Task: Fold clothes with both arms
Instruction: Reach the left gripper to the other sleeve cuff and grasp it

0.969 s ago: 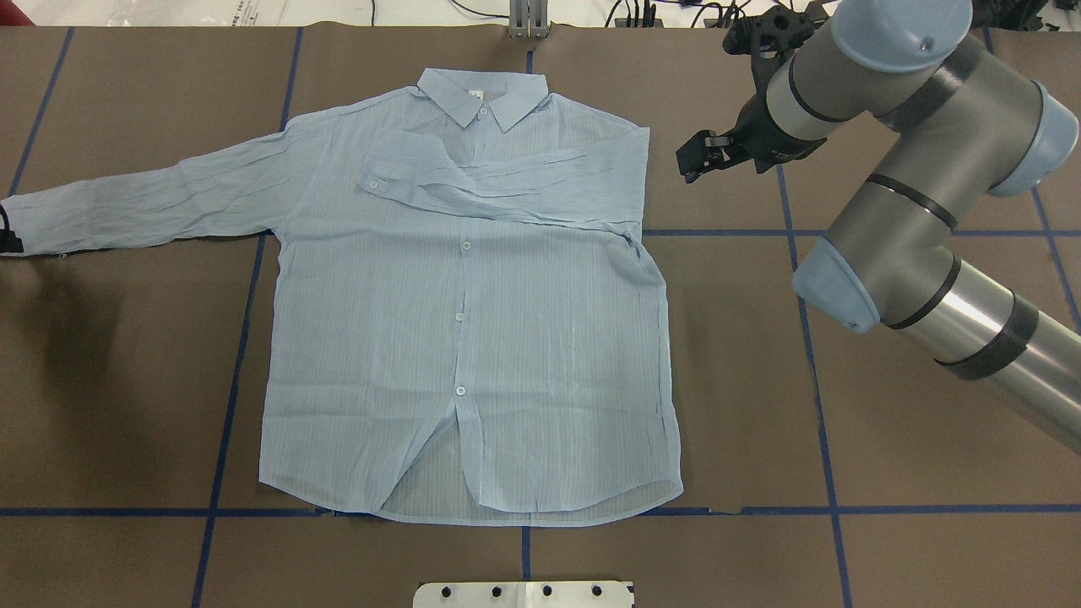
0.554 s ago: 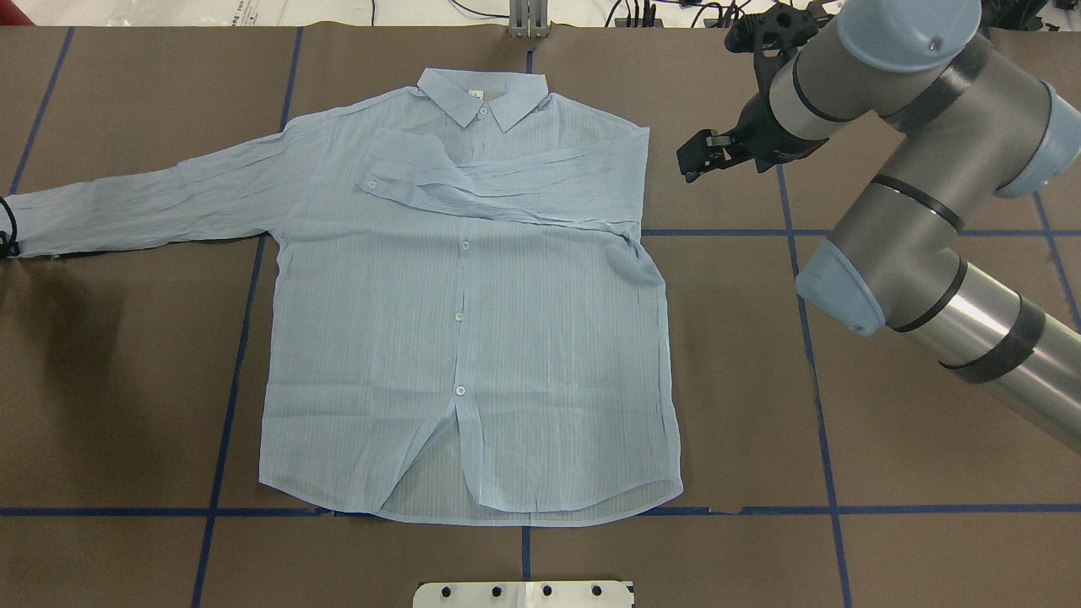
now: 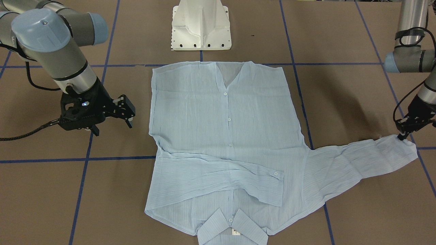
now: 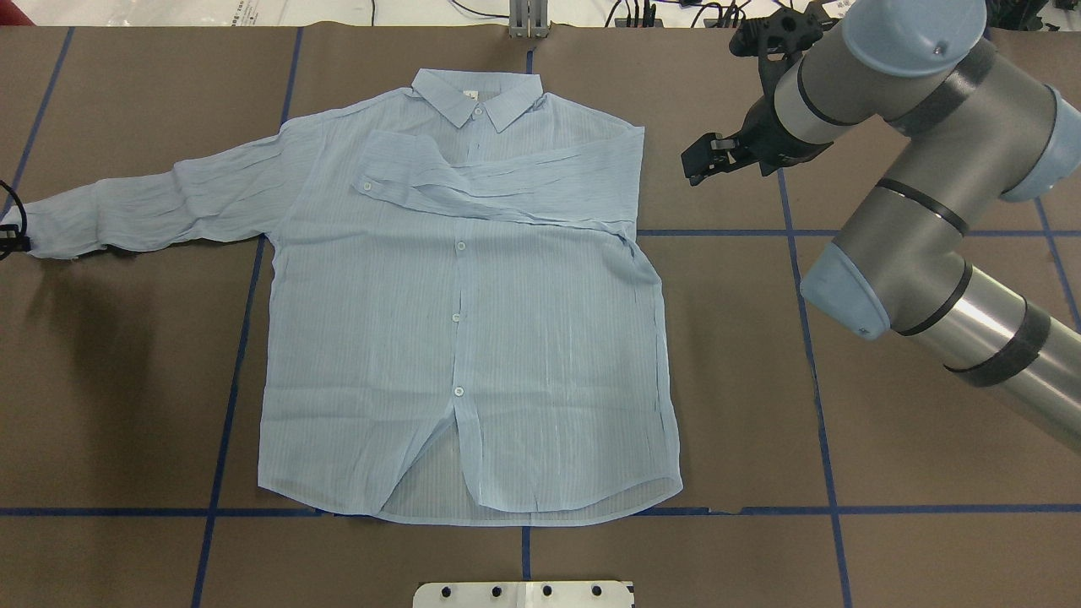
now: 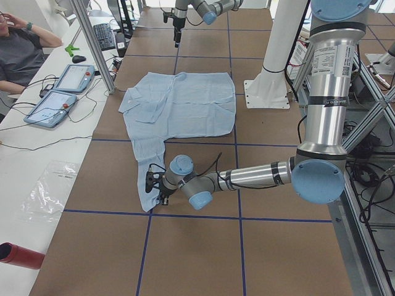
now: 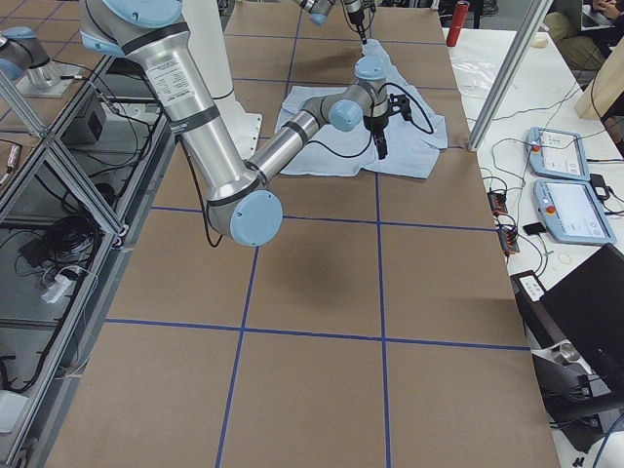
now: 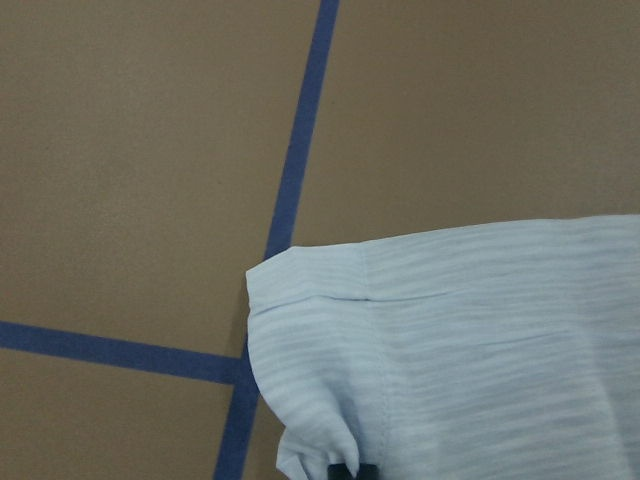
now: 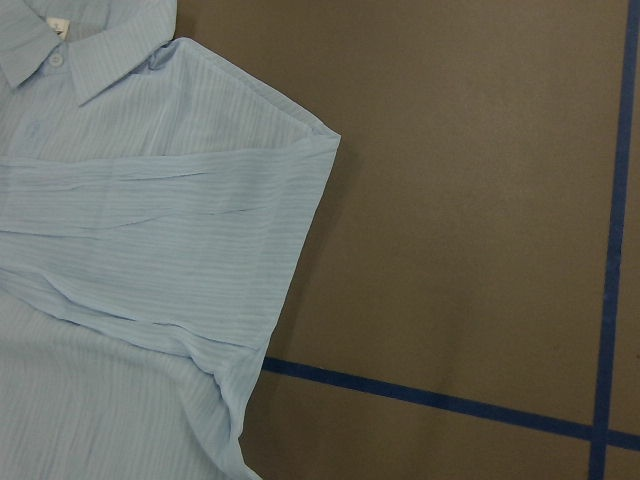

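On the table (image 3: 340,41), front view, shirt: the pale blue shirt (image 3: 218,129) lies flat in the middle, buttoned front up, with the collar (image 3: 231,226) toward the camera and the hem toward the white base (image 3: 201,25).
Front view, sleeves: one folded sleeve (image 3: 218,170) lies across the chest. The other sleeve (image 3: 357,160) stretches out sideways toward the left arm.
Front view, label: a small white tag (image 3: 235,232) sits inside the collar. Its writing is too small to read.
Front view, left gripper: the left gripper (image 3: 403,135) is clenched on the cuff (image 3: 407,147) of the stretched sleeve.
Front view, right gripper: the right gripper (image 3: 128,113) hangs near the shirt's side edge, not touching it, with its jaws apart and grasping nothing.
Overhead view, shirt: fine stripes and many wrinkles show here. The fabric is thin, and at the hem the front opens a little over the back layer. The stretched sleeve throws a shadow on the table near the cuff. The left gripper is almost cut off by the picture's edge.
Left side view, surroundings: here a person (image 5: 18,49) shows, at a white bench with two tablets (image 5: 75,77) and a red tube (image 5: 21,254).
Right side view, shirt: the near arm partly covers the shirt, and the tablets show from the other end.
Left wrist view, cuff: the stitched cuff edge is close. The cloth bunches at the bottom, where a dark fingertip (image 7: 345,470) pinches it. Blue tape lines (image 7: 300,150) cross on the table.
Right wrist view, shirt: the shoulder corner, the folded sleeve and a part of the collar lie flat on the table.
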`<state>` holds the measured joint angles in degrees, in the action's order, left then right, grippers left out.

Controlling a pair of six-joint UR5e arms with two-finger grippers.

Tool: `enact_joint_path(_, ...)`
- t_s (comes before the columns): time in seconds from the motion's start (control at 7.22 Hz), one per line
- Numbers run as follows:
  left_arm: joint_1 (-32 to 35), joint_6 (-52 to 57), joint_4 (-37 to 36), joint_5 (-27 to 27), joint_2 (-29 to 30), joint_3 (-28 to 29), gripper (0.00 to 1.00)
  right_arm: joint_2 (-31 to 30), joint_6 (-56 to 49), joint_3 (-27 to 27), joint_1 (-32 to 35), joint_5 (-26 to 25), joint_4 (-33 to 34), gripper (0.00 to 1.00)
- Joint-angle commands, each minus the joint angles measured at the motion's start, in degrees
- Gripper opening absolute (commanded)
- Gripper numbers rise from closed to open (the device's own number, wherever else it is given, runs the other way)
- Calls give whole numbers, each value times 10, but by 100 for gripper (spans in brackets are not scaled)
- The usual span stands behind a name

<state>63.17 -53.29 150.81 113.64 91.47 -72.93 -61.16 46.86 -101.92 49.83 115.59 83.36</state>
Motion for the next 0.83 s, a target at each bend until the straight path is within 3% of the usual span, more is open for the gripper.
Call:
enact_joint_path(0.0,3,0,-84,19,6,-86,0,-7,-1,0,1,3,-2,100)
enact_joint_path(0.28,2,-1,-324,19,89,-214,0,-26,-2,-8,12,24,-3,100)
enact_joint_path(0.42,0,-8,-430,20,154,-248,0,-52,-29,-21,28,38,-2,100)
enact_joint_path(0.55,-1,-10,-520,31,225,-257,0,-69,-53,-24,49,58,1,100)
enact_joint_path(0.69,-5,-50,-565,66,280,-253,0,-90,-76,-24,65,67,1,100)
